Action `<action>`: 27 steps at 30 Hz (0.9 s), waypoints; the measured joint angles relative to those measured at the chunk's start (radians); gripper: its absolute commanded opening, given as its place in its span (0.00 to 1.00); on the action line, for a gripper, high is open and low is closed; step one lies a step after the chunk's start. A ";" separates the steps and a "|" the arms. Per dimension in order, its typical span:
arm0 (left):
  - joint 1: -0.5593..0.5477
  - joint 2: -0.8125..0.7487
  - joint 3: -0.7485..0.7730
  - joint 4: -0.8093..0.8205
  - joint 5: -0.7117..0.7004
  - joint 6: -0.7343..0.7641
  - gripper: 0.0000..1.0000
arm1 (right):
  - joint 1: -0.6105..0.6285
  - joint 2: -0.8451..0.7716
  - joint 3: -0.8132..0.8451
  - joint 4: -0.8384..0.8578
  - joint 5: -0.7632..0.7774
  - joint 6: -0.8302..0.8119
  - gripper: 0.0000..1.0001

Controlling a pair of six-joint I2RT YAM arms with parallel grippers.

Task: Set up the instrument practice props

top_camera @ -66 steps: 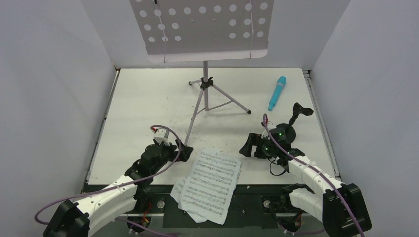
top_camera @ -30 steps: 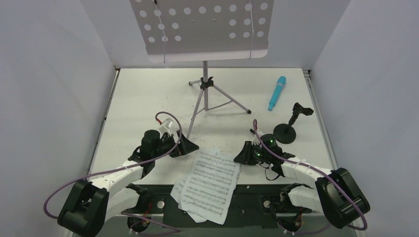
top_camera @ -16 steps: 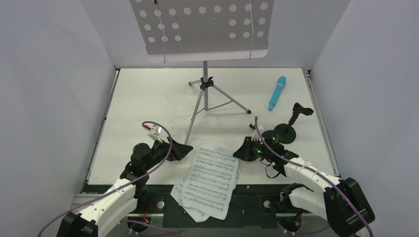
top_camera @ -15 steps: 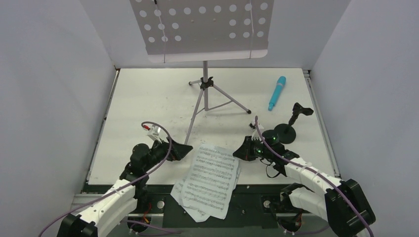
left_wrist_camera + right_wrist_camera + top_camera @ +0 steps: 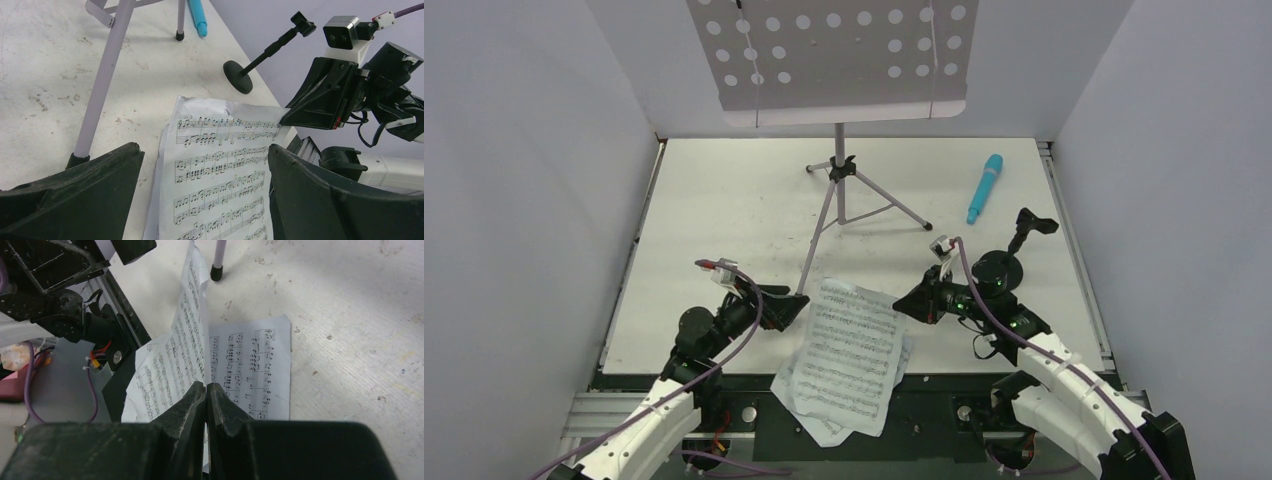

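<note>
edge of a white printed sheet-music page (image 5: 192, 335) sits clamped in the right gripper (image 5: 206, 386) for lifting; left gripper (image 5: 202, 155) gapes alongside.

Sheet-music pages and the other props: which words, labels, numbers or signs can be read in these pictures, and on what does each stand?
No word, brand or number can be read in any view.
sheet-music pages: printed staves and notes only; any title is too small to read.
music stand, microphone, mic stand: no marking shows.
</note>
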 measured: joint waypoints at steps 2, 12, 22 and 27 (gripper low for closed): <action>0.000 -0.013 -0.002 0.015 0.009 0.000 0.97 | 0.000 -0.018 0.003 0.000 -0.027 -0.004 0.05; 0.000 -0.041 -0.002 0.039 0.029 0.002 0.97 | 0.000 -0.084 0.035 -0.023 -0.072 -0.044 0.05; 0.000 -0.029 0.100 -0.034 0.032 0.033 0.96 | 0.000 -0.084 0.060 -0.042 -0.073 -0.069 0.05; 0.000 0.011 0.104 -0.042 0.032 0.031 0.97 | 0.000 -0.084 0.082 -0.047 -0.072 -0.077 0.05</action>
